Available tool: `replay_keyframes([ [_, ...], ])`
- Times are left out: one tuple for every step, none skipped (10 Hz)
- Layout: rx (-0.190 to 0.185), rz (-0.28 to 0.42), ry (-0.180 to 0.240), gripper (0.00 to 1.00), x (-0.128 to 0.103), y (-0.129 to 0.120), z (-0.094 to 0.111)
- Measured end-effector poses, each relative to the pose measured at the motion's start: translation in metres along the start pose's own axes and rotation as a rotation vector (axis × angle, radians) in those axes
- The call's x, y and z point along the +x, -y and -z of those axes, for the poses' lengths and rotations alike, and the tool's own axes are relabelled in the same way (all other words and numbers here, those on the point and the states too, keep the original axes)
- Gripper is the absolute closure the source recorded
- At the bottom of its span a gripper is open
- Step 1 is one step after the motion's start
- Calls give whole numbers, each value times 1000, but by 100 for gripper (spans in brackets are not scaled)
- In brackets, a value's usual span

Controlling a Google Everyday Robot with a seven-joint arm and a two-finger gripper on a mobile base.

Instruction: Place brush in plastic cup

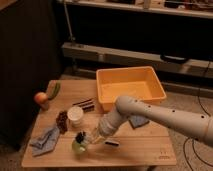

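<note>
Writing: none readable; a small dark mark sits at the near right corner of the table, too small to make out.
Gripper: the gripper reaches in from the right, low over the table's near left part, just right of the green cup; finger state cannot be told.
Brush: the brush has its dark bristle head right above the green cup's mouth, handle running toward the gripper; whether it is gripped is unclear.
Green cup: near the front edge, just in front of the white cup.
Edges: fruit at the left edge; blue cloth at the near left corner; orange bin along the far right edge.
Open room: bare wood on the near right side.
</note>
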Motion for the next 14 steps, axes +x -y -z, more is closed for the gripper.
replay_keyframes([
  [-9, 17, -15, 76, -2, -2, -3],
  [-15, 40, -35, 64, -4, -3, -7],
  [-19, 52, -50, 54, -5, -4, -10],
  [-24, 61, -64, 44, -4, -5, -12],
  [-30, 68, -78, 34, -4, -6, -14],
  [-39, 75, -93, 25, -5, -7, -18],
  [-44, 78, -98, 21, -6, -6, -20],
  [-54, 72, -103, 21, -4, -7, -21],
  [-63, 68, -103, 21, -3, -7, -22],
  [-77, 60, -99, 21, -2, -8, -22],
  [-84, 45, -77, 21, -1, -6, -22],
  [-97, 30, -46, 21, 2, -6, -21],
  [-100, 23, -41, 21, 4, -6, -20],
  [-107, 16, -34, 21, 5, -6, -21],
])
